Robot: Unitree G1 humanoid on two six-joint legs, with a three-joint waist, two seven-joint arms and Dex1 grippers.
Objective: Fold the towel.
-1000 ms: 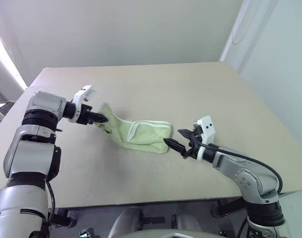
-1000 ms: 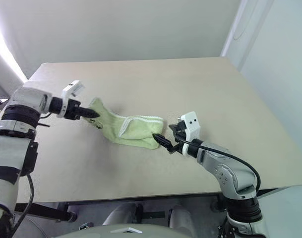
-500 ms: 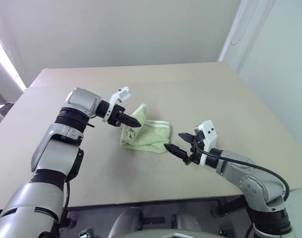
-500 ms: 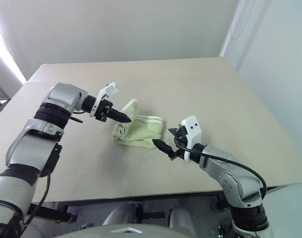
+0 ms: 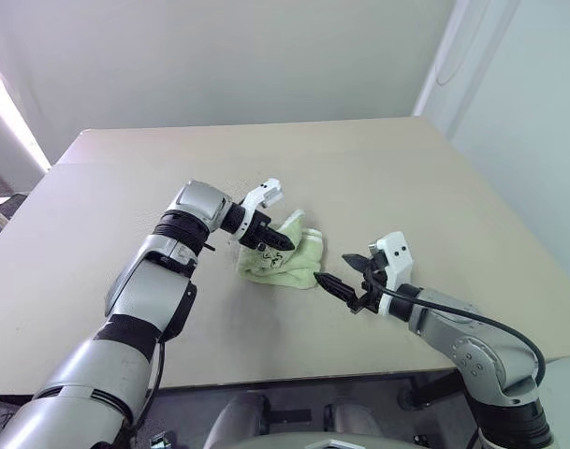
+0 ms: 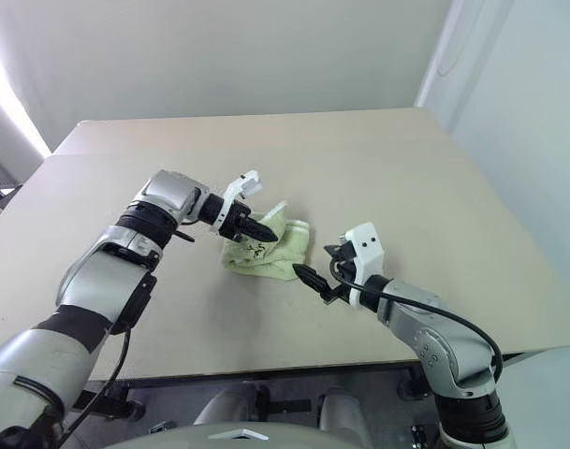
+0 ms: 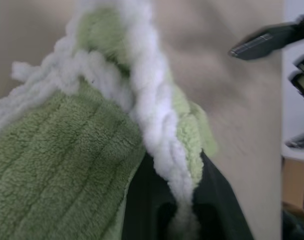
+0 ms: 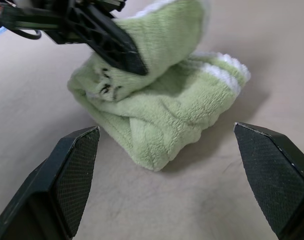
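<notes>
Right wrist view, towel (image 8: 166, 120), dark embroidered mark (image 8: 108, 86) unreadable, left hand (image 5: 277, 240) gripping edge

My two head cameras sit high and look forward and down over the table (image 5: 434, 178), taking in both arms and a pale wall behind. They are set side by side, so the same scene sits a little further left in the right eye. My left wrist camera looks along the left gripper (image 5: 275, 239), pressed right up against the towel (image 7: 57, 165), and catches the right gripper (image 7: 264, 42) at its edge. My right wrist camera looks low across the tabletop between its own wide-spread fingers (image 8: 72, 170), near the towel, with the left gripper beyond. All four share the towel.
</notes>
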